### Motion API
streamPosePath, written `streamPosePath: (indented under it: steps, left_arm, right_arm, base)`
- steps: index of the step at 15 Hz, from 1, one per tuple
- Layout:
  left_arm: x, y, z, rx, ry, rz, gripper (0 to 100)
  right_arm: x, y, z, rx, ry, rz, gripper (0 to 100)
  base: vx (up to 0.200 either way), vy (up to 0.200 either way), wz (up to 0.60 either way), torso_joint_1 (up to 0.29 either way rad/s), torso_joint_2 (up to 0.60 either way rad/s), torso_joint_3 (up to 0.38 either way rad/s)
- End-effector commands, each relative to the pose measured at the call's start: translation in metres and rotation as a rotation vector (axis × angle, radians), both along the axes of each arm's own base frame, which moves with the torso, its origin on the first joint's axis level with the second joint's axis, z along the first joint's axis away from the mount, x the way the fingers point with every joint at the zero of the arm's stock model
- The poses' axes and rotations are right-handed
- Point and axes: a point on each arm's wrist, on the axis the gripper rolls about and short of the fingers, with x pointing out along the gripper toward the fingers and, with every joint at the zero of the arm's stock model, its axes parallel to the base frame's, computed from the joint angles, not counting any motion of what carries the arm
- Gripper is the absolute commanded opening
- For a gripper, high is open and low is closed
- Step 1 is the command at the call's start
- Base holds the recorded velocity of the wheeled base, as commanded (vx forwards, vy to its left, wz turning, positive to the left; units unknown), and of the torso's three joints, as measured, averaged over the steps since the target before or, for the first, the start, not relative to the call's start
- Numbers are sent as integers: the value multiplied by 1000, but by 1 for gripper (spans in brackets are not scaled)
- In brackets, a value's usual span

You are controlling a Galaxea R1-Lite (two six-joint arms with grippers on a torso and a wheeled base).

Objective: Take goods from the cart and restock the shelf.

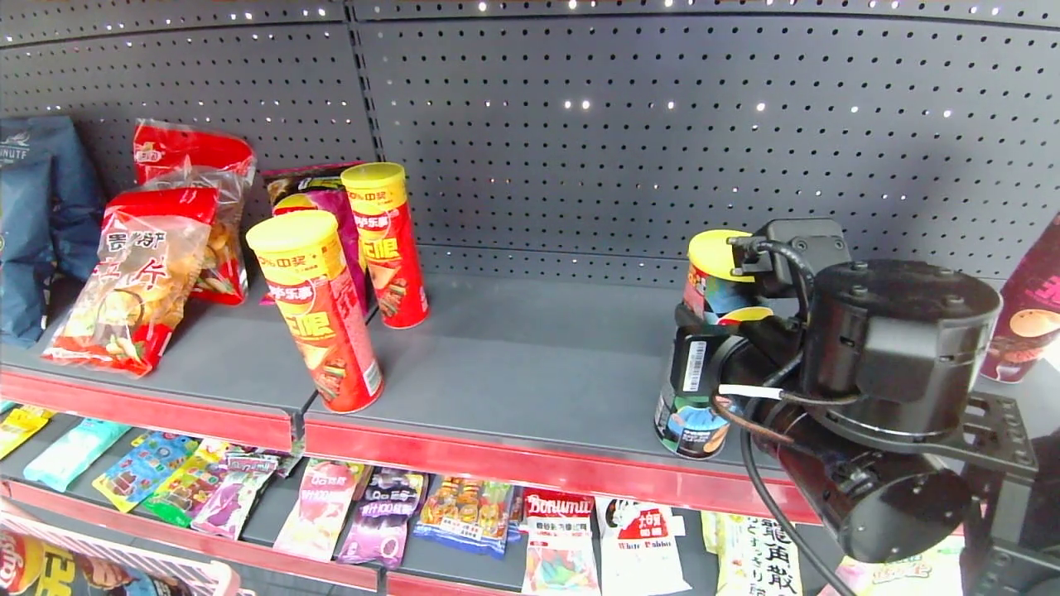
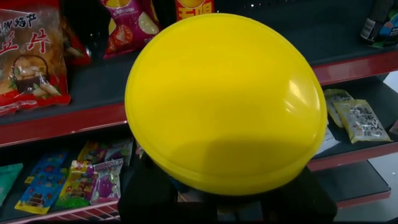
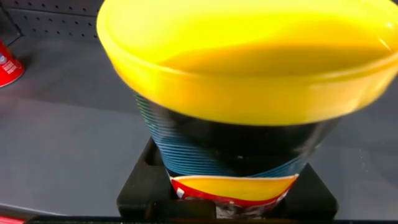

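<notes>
A dark chip can (image 1: 702, 348) with a yellow lid stands near the front edge of the grey shelf (image 1: 530, 356), towards the right. My right gripper (image 1: 733, 352) is shut around its middle. In the right wrist view the same can (image 3: 236, 149) rises from between the gripper (image 3: 227, 199) jaws, its yellow lid close to the camera. In the left wrist view a second can's yellow lid (image 2: 224, 99) looms large, held by my left gripper (image 2: 224, 202) out in front of the shelf's red edge.
Two red chip cans (image 1: 319, 310) (image 1: 387, 244) stand left of centre, beside red snack bags (image 1: 137, 277) and blue bags (image 1: 33, 215). A maroon can (image 1: 1027, 306) is at the far right. Open shelf lies between the red cans and the dark can. Candy packets (image 1: 464, 513) line the lower shelf.
</notes>
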Motion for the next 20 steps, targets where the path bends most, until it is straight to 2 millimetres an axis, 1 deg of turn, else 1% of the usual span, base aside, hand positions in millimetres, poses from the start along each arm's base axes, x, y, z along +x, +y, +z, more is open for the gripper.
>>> streamPosePath:
  steps: [1, 7, 12, 17, 20]
  left_arm:
    - [0, 0, 0, 0, 1, 0, 0]
    - [0, 0, 0, 0, -1, 0, 0]
    - [0, 0, 0, 0, -1, 0, 0]
    - [0, 0, 1, 0, -1, 0, 0]
    - [0, 0, 1, 0, -1, 0, 0]
  right_arm:
    - [-1, 1, 0, 0, -1, 6, 0]
    - [-7, 1, -1, -6, 2, 15, 0]
    - [-8, 2, 3, 6, -7, 20, 0]
    - [-14, 4, -4, -14, 9, 42, 0]
    - [-16, 5, -3, -12, 8, 48, 0]
  base:
    - [0, 0, 0, 0, 0, 0]
    - [0, 0, 0, 0, 0, 0]
    - [0, 0, 0, 0, 0, 0]
    - [0, 0, 0, 0, 0, 0]
    - [0, 0, 0, 0, 0, 0]
